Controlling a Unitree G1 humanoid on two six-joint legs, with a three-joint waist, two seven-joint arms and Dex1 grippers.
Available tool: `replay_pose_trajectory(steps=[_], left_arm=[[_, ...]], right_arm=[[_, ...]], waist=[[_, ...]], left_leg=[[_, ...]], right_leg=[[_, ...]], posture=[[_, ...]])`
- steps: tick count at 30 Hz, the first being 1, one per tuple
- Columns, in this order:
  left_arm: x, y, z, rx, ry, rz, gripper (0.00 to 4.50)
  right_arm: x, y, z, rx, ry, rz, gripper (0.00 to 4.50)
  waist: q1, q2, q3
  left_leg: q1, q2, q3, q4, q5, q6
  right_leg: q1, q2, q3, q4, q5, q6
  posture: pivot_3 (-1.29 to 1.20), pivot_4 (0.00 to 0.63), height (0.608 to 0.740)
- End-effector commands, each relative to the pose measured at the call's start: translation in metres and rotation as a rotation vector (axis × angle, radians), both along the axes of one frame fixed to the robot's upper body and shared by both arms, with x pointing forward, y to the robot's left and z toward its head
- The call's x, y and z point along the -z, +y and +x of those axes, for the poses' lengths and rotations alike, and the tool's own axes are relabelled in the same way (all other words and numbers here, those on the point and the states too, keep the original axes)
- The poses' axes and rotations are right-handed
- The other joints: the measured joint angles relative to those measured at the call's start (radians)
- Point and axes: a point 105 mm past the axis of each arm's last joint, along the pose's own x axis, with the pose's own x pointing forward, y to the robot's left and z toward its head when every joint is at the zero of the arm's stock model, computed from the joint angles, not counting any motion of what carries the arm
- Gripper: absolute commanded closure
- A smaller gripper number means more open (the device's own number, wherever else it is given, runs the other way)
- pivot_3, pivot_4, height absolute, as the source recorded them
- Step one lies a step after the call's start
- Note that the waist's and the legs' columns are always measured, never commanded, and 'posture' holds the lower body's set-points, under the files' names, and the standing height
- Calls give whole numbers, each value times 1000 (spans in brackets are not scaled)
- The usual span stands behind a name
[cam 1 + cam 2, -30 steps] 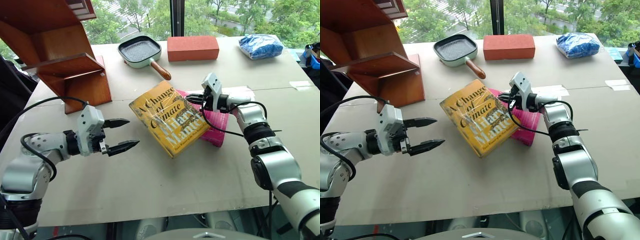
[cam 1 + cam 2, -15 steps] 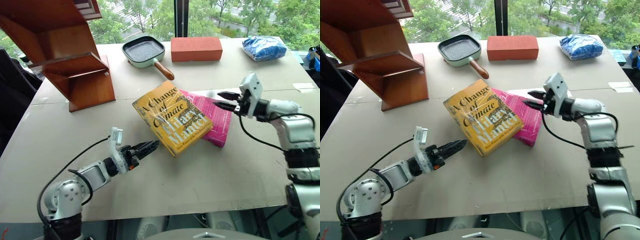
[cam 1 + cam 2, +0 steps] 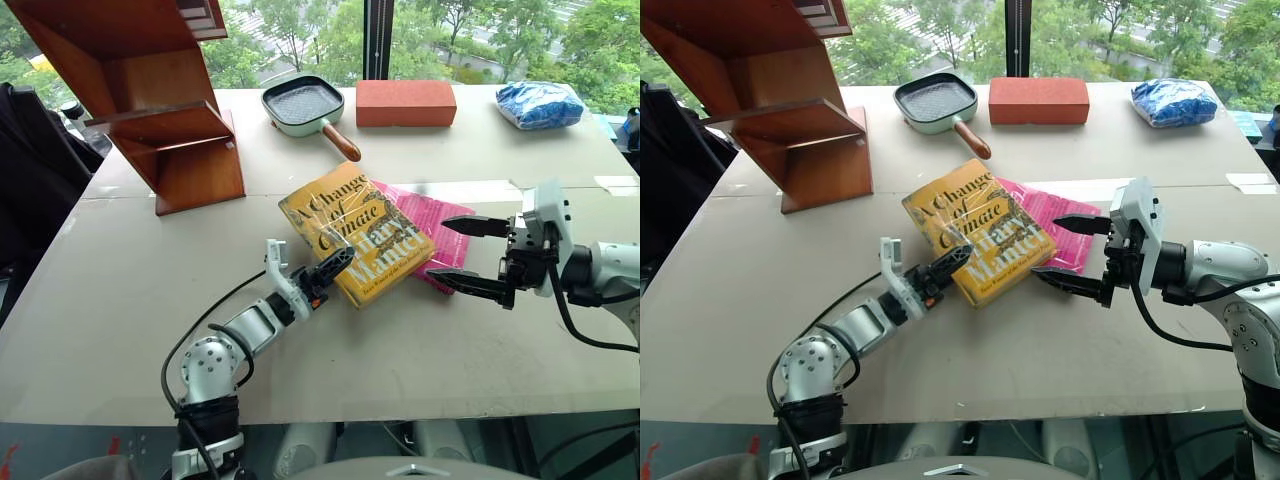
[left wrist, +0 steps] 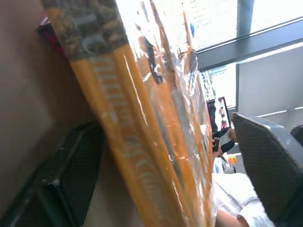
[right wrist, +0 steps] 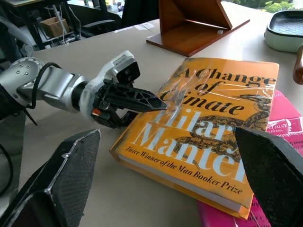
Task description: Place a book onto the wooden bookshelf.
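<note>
Since a second ago the right gripper [image 3: 468, 256] has let go of the book's far right corner and drawn back toward the near right, its fingers spread wide, while the left gripper [image 3: 330, 270] has swung in low from the left to the book's near left edge.

From the head views, the book [image 3: 358, 233], yellow-orange with cream lettering, lies flat near the middle of the table [image 3: 120, 290], its right part resting on a magenta-pink book [image 3: 428, 232]. The left gripper's fingers straddle the near left edge of the yellow book, one finger over the cover; they are parted, and whether they press the book I cannot tell. The right gripper hangs empty just right of both books, one finger above the other. The wooden bookshelf [image 3: 150, 95] stands at the far left of the table, well apart from the book. At the far edge sit a pale green square pan [image 3: 303, 105], a terracotta block [image 3: 405, 102] and a blue bag [image 3: 540, 103].

In the left wrist view the book's yellow spine [image 4: 137, 142] stands close up, with one black finger [image 4: 66, 175] on either side of it.

In the right wrist view, the right gripper's two black fingers [image 5: 52, 184] stand far apart, and between them lie the book and the left gripper at its edge.
</note>
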Motion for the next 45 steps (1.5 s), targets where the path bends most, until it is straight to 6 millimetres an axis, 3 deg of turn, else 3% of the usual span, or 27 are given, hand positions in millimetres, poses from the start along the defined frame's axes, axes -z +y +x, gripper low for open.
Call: replay_pose_trajectory(steps=[1, 6, 8, 11, 15, 19, 22, 24, 29, 34, 36, 38, 45], left_arm=[[4, -2, 2, 19, 6, 5, 1776], [-4, 4, -1, 28, -32, 21, 3946], [-13, 5, -2, 32, -82, 52, 4304], [-38, 5, -3, 44, -224, 157, 4308], [-87, 13, 9, -11, -541, 517, 4308], [-155, 28, 26, -159, -1011, 1075, 4308], [-213, 41, 28, -309, -1345, 1474, 4308], [-243, 56, 27, -400, -1456, 1728, 4308], [-275, 112, 28, -474, -1467, 2325, 4308], [-284, 157, 29, -471, -1311, 2541, 4308], [-251, 166, 36, -423, -1244, 2578, 4308], [-234, 181, 39, -393, -1167, 2615, 4308], [-231, 219, 42, -394, -997, 2688, 4308]], right_arm=[[-11, -3, -4, 18, -58, -5, 0], [-13, -9, -3, 44, -74, -15, 0], [-17, -9, -3, 44, -85, -7, 0], [-27, -10, 0, 43, -102, 29, 0], [-51, -17, 9, 45, -150, 122, 0], [-71, -20, 16, 18, -170, 205, 0], [-80, -15, 19, -28, -176, 236, 0], [-88, -10, 21, -56, -184, 268, 0], [-104, -2, 26, -79, -214, 346, 0], [-113, 5, 32, -53, -250, 362, 0], [-116, 6, 34, -40, -265, 370, 0], [-119, 7, 36, -22, -284, 370, 0], [-124, 6, 43, 76, -372, 339, 0]], waist=[[0, 0, 0], [0, 0, 0], [-2, -1, 0], [-2, -1, 0], [-1, -3, 1], [-1, -4, 2], [-3, -4, 3], [-5, -4, 3], [-25, -4, 3], [-28, -5, 4], [-29, -5, 4], [-29, -5, 4], [-30, -10, 7]], left_leg=[[0, 0, 0, 0, 0, 0], [-2, 0, 0, 0, 0, 0], [-2, 0, 0, 0, 0, 0], [-2, 1, 0, 0, 0, 0], [-2, 2, -1, 0, 0, 0], [-2, 2, 0, -1, 0, 0], [-3, 2, 4, -4, 0, 0], [-5, 3, 6, -6, 0, 0], [-5, 4, 9, -14, 2, -4], [-9, 4, 10, -17, 1, -2], [-9, 4, 10, -17, 0, 0], [-8, 4, 11, -17, 0, 0], [-6, 4, 10, -14, -1, 0]], right_leg=[[0, 0, 0, -1, 0, 0], [0, 0, 0, -3, 0, 0], [0, 0, 0, -3, 0, 0], [0, 1, 0, -3, 0, 0], [-1, 3, 0, -3, 1, -1], [-1, 4, 0, -4, 0, -4], [-1, 4, 1, -8, 1, -2], [-3, 4, 2, -12, 2, -2], [-6, 4, 7, -17, 1, -1], [-13, 4, 8, -16, 1, 0], [-13, 4, 7, -16, 1, 0], [-13, 4, 9, -14, 1, 0], [-13, 5, 9, -6, 2, 0]], posture=[[0, 150, 740], [0, 150, 740], [0, 150, 740], [0, 150, 740], [0, 150, 740], [0, 150, 740], [0, 150, 740], [0, 150, 740], [0, 150, 740], [0, 150, 740], [0, 150, 740], [0, 150, 740], [0, 150, 740]])
